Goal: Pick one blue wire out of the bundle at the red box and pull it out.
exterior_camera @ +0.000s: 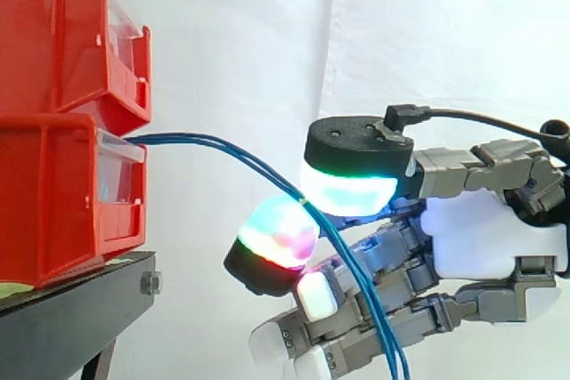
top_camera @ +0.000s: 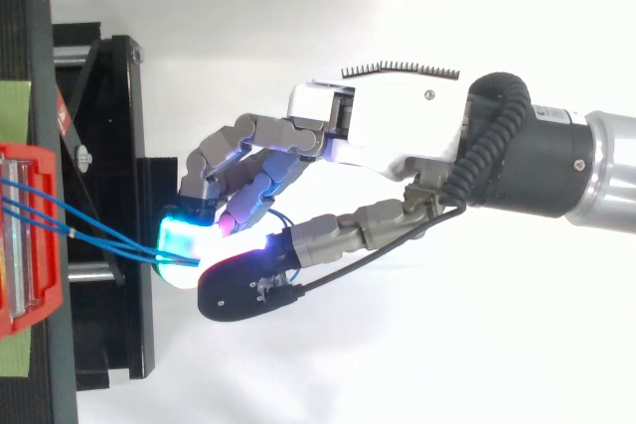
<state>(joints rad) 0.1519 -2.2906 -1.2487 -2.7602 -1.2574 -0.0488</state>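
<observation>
A bundle of thin blue wires [exterior_camera: 205, 144] comes out of the lower red bin [exterior_camera: 44, 193] and arcs right and downward. My hand [exterior_camera: 481, 233] reaches in from the right, with its fingers curled. A pad glowing green and cyan [exterior_camera: 349, 189] sits above the wires and a magenta-green pad [exterior_camera: 276, 238] below them, pinching the strands where they meet. Past the pinch the wires droop down in front of the lower fingers. From above, the blue wires [top_camera: 89, 225] run from the red bin [top_camera: 20, 245] and converge at the cyan pad of the hand [top_camera: 397, 126].
A second red bin [exterior_camera: 53, 33] is stacked on the lower one, both on a black stand [exterior_camera: 71, 309]. The stand's black frame [top_camera: 109, 146] lies to the left of the fingertips in the top view. A white curtain hangs behind.
</observation>
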